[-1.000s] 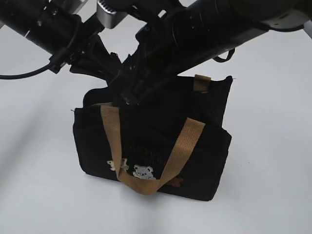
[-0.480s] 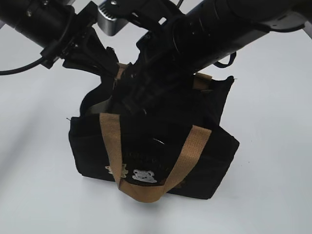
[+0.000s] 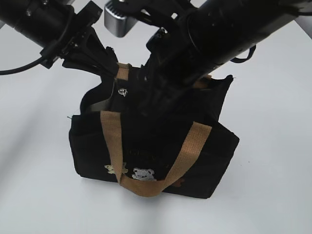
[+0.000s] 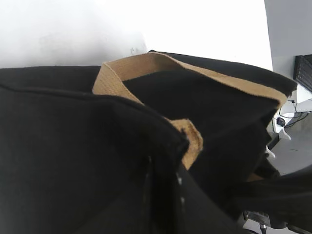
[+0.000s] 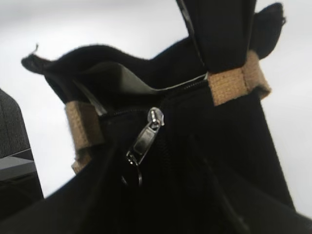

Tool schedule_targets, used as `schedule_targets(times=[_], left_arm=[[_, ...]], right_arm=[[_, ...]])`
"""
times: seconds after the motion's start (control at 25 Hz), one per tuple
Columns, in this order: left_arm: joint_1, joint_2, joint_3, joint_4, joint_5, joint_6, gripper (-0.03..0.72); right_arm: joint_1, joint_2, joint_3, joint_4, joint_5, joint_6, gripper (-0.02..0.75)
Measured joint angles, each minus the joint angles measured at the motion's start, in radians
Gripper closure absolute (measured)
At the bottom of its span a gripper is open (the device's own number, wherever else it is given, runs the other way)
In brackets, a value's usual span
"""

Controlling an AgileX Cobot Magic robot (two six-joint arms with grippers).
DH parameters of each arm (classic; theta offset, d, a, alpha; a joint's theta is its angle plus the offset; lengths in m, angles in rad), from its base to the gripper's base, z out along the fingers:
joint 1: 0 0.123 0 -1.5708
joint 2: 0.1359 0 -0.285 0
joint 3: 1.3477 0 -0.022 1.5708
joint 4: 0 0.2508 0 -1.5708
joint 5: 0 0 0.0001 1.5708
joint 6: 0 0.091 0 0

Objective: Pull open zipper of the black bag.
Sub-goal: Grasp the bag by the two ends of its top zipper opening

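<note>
The black bag (image 3: 156, 141) stood mid-bench. Since a second earlier, its left top edge had been lifted by the closed left gripper (image 3: 109, 66), exposing the zipper (image 5: 146, 136), apparently released; the right gripper was at least partly open, though how far, and whether its opening was changing, could not be told.

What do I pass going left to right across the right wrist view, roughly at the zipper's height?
Pale background, tan strap piece on the black bag, shiny zipper pull hanging free on its track, second tan strap piece, then pale background again.
</note>
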Motion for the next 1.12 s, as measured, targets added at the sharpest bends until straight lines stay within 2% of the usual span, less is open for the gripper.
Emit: schedule_targets(times=[0.6,0.8,0.84,1.12], left_arm=[[0.0,-0.001,0.0,0.002,0.01,0.0,0.663],[0.0,-0.001,0.0,0.0,0.011,0.0,0.663],[0.0,-0.001,0.0,-0.002,0.012,0.0,0.663],[-0.002,-0.001,0.0,-0.022,0.018,-0.003,0.663]], right_arm=[[0.0,0.054,-0.003,-0.018,0.045,0.0,0.524],[0.0,0.048,-0.004,-0.056,0.083,0.0,0.714],[0.0,0.041,-0.004,-0.065,0.089,0.0,0.729],[0.0,-0.04,-0.004,-0.153,0.116,0.059,0.738]])
